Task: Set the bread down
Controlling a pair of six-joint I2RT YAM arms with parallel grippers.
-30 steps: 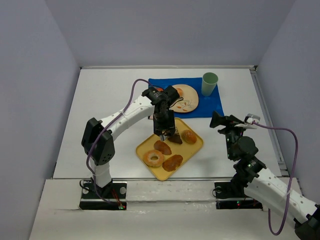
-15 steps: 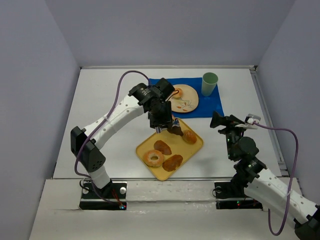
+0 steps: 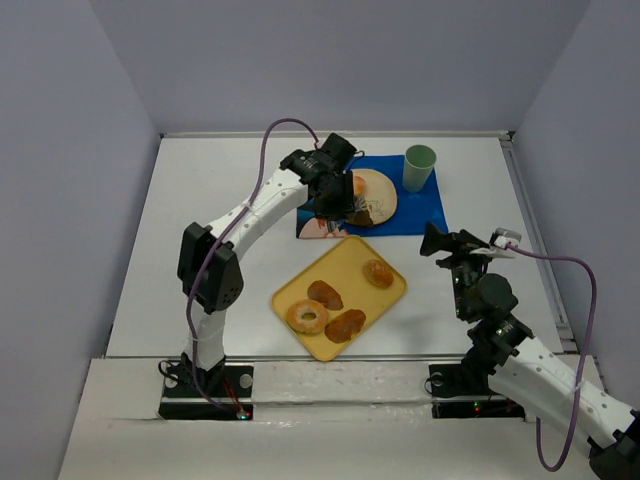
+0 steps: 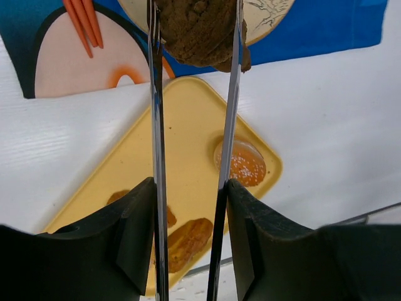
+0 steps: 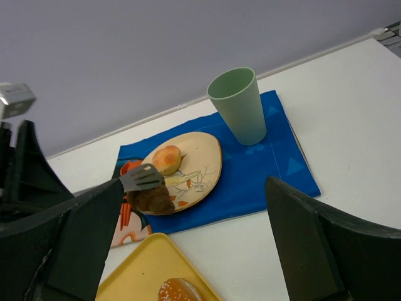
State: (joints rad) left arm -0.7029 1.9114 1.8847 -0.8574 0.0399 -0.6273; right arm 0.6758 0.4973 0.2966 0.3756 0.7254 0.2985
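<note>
My left gripper [image 3: 335,205] [image 4: 191,188] is shut on a pair of metal tongs [image 4: 155,94], and the tong blades pinch a dark brown bread [image 4: 200,28] [image 3: 362,213] [image 5: 150,199]. That bread hangs at the near-left rim of the patterned plate [image 3: 385,190] [image 5: 200,163], touching or just above it. A round golden bun [image 5: 168,158] [image 3: 357,184] lies on the plate. The yellow tray [image 3: 345,275] [image 4: 188,138] holds a seeded bun [image 3: 377,272], a ring doughnut [image 3: 307,316] and two brown pastries [image 3: 346,325]. My right gripper [image 3: 440,243] [image 5: 194,207] hovers open at the right, holding nothing.
The plate sits on a blue placemat [image 3: 415,210] [image 5: 250,182] at the back of the table. A green cup [image 3: 419,167] [image 5: 240,106] stands on the mat's far right corner. Pale lavender walls enclose the table on three sides.
The left arm lifted the dark bread off the tray in the tongs and carried it back to the plate. The right arm stayed still.
</note>
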